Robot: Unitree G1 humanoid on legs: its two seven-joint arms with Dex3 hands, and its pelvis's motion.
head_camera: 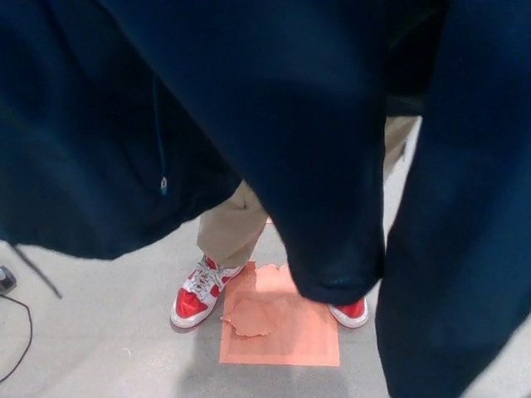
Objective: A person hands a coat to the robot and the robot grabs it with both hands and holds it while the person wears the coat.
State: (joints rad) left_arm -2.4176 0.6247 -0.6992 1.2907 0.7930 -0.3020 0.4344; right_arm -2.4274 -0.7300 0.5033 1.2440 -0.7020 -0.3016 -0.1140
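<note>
A dark navy coat (274, 108) is filling most of the frame, hanging down from the top edge and spreading from the left border to the right. Its broad left panel is draping over the upper left and ending in a curved hem around mid-height, with a zipper line and a small pull (163, 187) showing on it. A sleeve (332, 224) is hanging through the centre, its rounded cuff ending just above the floor mark in the lower middle. Another long panel of the coat is running down the right side almost to the bottom edge. Neither of the robot's hands is showing anywhere in the head view, and no arm is showing either, so their pose and whether the fingers are apart or clamped on the fabric cannot be told; the hands are outside the view. Behind the coat, a person's leg in tan trousers (236, 228) is standing in the middle of the frame. Below it, a red and white sneaker (197, 296) is resting at the left edge of an orange square (290, 336) on the grey floor (108, 348). A second red sneaker (351, 313) is peeking out beneath the cuff, at the square's right edge. A thin black cable (21, 336) is curving along the lower left corner.
</note>
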